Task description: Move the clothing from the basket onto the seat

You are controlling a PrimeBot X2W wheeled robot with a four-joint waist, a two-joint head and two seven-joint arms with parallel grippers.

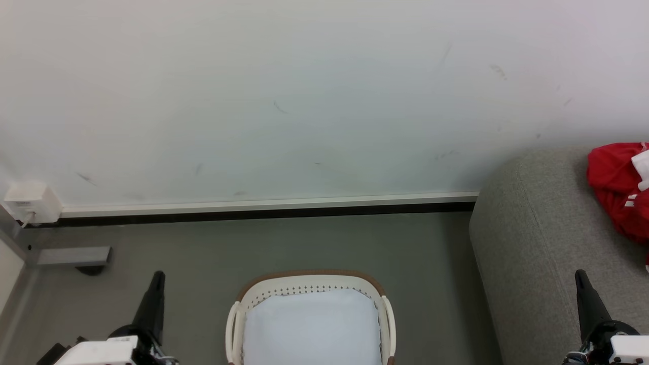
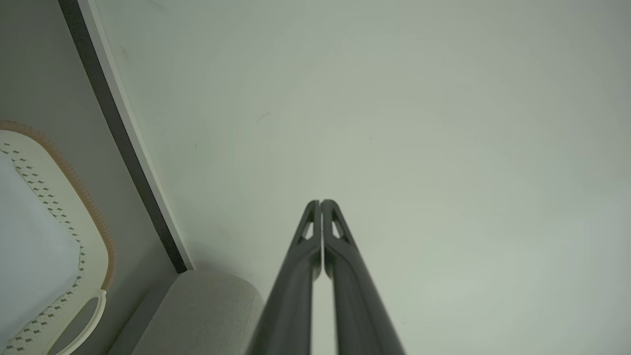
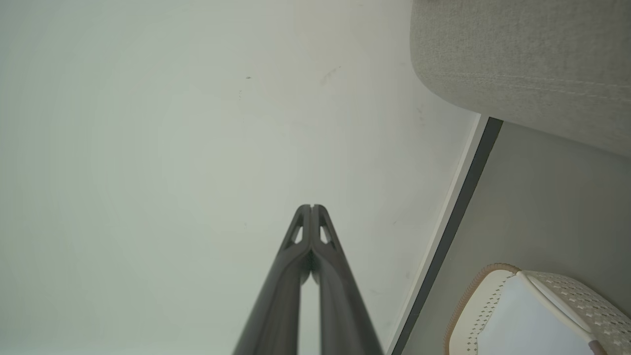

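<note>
— Closest in, left gripper (image 1: 158, 278) and right gripper (image 1: 579, 276): how do they stand?
— Both are pinched fully together, tips touching, nothing held, pointing up toward the wall (image 1: 304, 101).
— And the clothing (image 1: 614, 185)?
— It's a red bundle with white bits, lying on the seat (image 1: 527, 253), at the far right edge of the head view, beyond the right gripper.
— And the basket (image 1: 310, 278)?
— It's on the grey floor (image 1: 203, 243) between the two grippers, just left of the seat but apart from it. Its white lining (image 1: 312, 324) shows inside.
— Anything else?
— A skirting board (image 1: 263, 205) along the wall, and a small white box (image 1: 30, 198) with a cable at its left end.
</note>
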